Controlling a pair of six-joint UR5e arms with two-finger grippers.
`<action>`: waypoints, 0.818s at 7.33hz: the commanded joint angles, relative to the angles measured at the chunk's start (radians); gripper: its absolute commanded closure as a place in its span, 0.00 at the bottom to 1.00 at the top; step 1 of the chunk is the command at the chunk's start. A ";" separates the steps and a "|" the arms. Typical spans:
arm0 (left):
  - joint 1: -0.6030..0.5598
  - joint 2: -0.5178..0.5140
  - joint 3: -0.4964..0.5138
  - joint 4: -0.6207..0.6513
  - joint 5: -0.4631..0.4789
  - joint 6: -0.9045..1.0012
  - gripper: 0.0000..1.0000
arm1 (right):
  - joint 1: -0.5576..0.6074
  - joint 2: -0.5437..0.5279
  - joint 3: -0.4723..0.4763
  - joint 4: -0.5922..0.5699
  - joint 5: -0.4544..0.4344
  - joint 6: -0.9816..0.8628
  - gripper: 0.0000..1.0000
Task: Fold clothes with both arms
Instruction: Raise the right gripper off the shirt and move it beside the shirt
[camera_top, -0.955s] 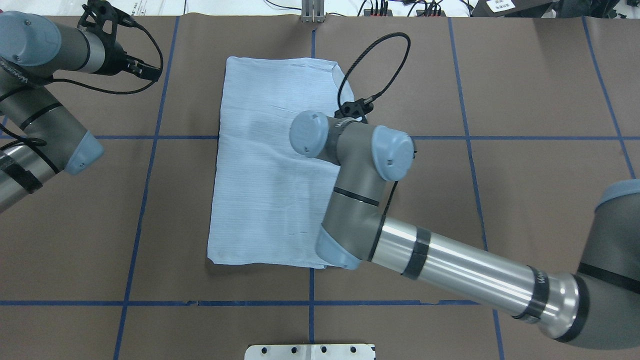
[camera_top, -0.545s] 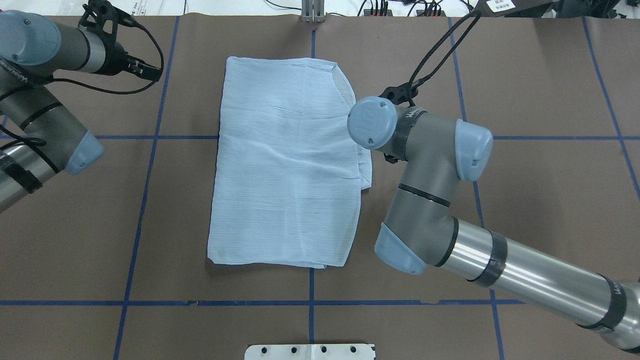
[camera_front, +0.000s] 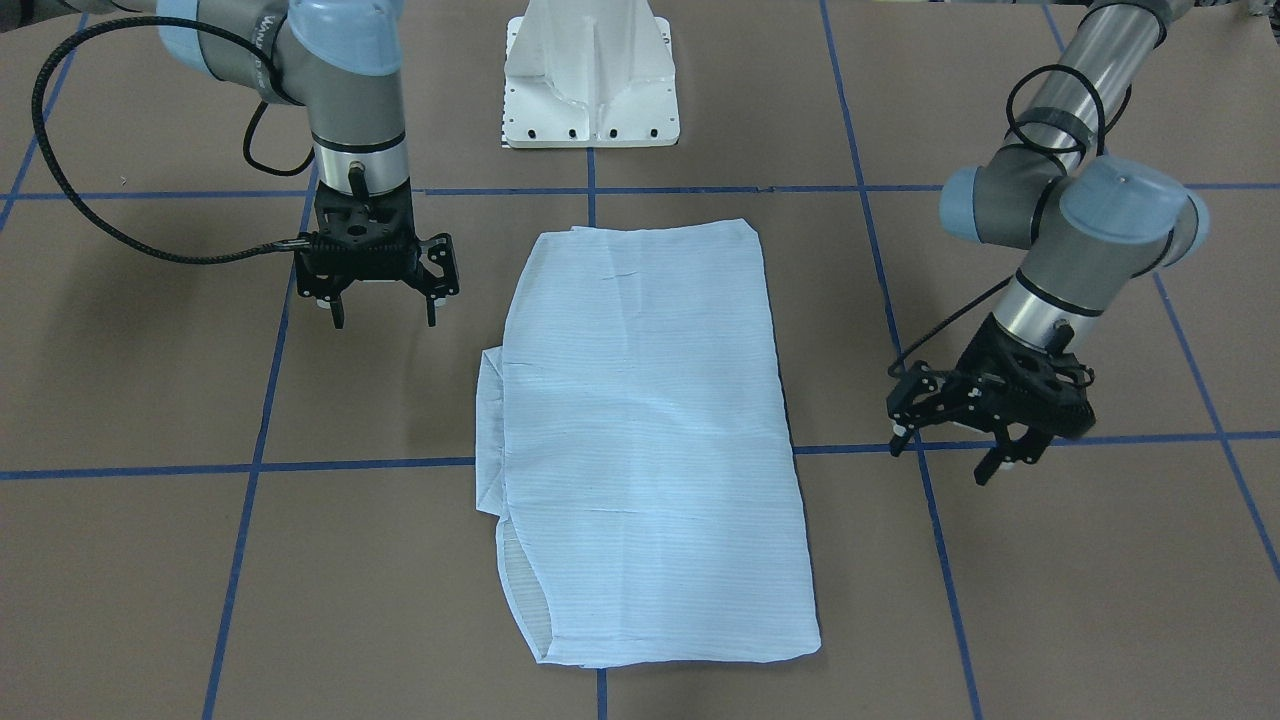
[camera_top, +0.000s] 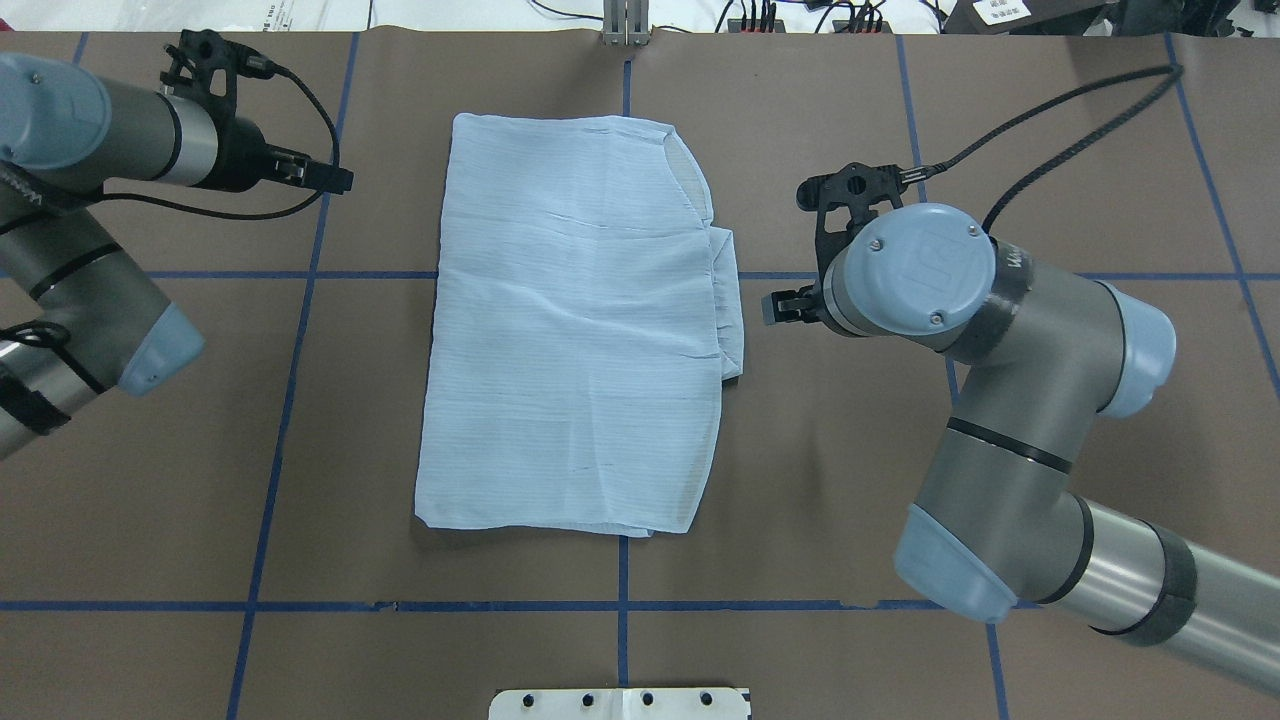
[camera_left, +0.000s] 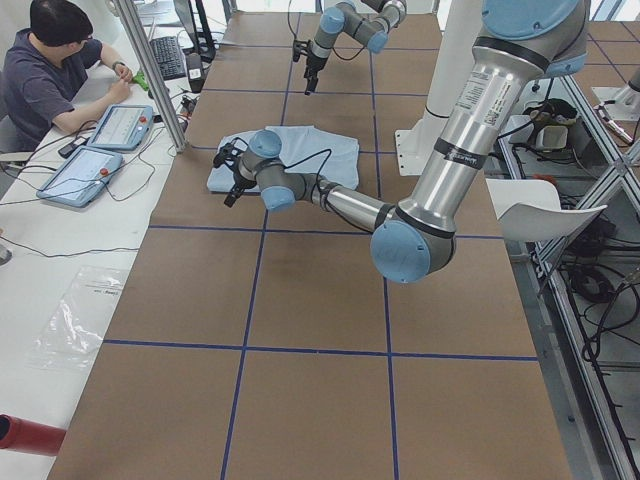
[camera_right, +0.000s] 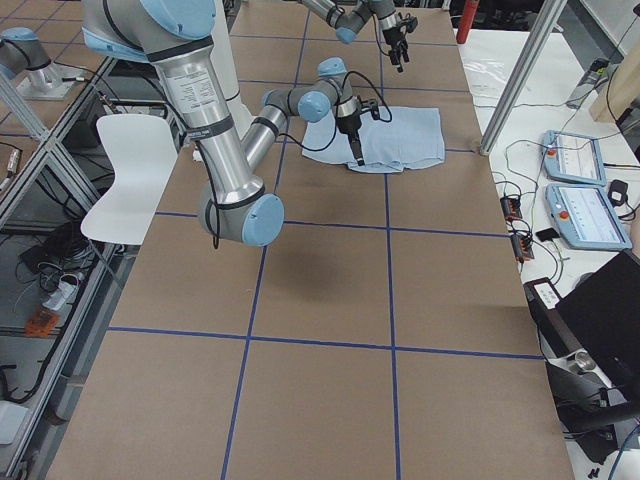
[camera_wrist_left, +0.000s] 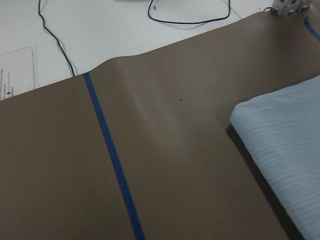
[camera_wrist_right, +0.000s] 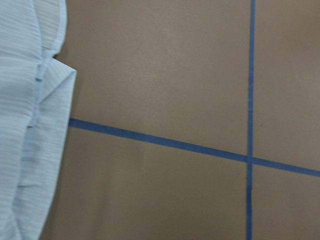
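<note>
Shirt (camera_front: 650, 440) lies folded flat; front view, right gripper (camera_front: 385, 320) at ten o'clock, left gripper (camera_front: 940, 462) at three, both wide, empty.

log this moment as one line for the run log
shirt: folded rectangle, flat on table | left gripper: open, empty, off shirt | right gripper: open, empty, off shirt

A robotics lab is showing: robot arms (camera_top: 1010, 330) are reaching over a brown table (camera_top: 1050, 130) gridded with blue tape (camera_top: 288, 400), while a person (camera_left: 50, 70) is sitting at a desk (camera_left: 40, 290) beside tablets (camera_left: 122, 125), cables (camera_wrist_left: 190, 22) trailing nearby.
</note>
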 joint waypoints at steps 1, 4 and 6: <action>0.153 0.159 -0.231 0.000 0.035 -0.241 0.00 | -0.057 -0.090 0.012 0.258 -0.044 0.214 0.00; 0.458 0.206 -0.299 0.011 0.291 -0.529 0.00 | -0.158 -0.084 0.012 0.262 -0.186 0.425 0.00; 0.512 0.206 -0.299 0.054 0.328 -0.531 0.00 | -0.174 -0.084 0.007 0.262 -0.196 0.424 0.00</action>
